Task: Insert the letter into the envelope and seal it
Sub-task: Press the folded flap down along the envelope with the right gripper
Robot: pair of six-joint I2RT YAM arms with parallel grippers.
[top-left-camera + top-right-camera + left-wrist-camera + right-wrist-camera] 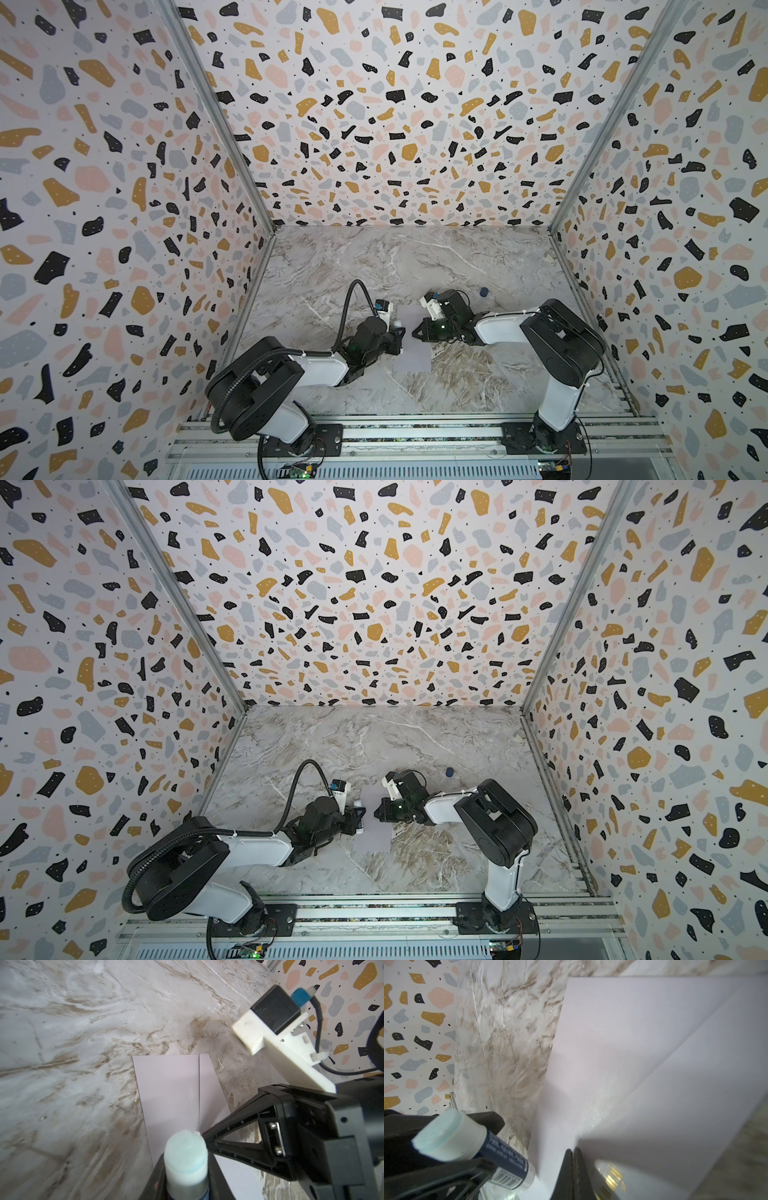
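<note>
The pale lavender envelope [411,349] [372,833] lies flat on the marble table between the two arms. My left gripper [185,1180] [398,334] is shut on a glue stick [186,1159] [467,1147] with a blue body and a bare whitish tip, held just above the envelope's [168,1088] edge. My right gripper [573,1151] [414,332] is shut, its tips resting on the envelope [623,1043] at the point of the flap [685,1095], beside a gold mark [610,1176]. A whitish smear [591,1118] lies by the flap edge. The letter is hidden.
A small dark blue cap [483,292] [449,772] stands on the marble table [374,266] behind the right arm. Patterned walls close in the table at the left, right and back. A metal rail [415,432] carries both arm bases at the front.
</note>
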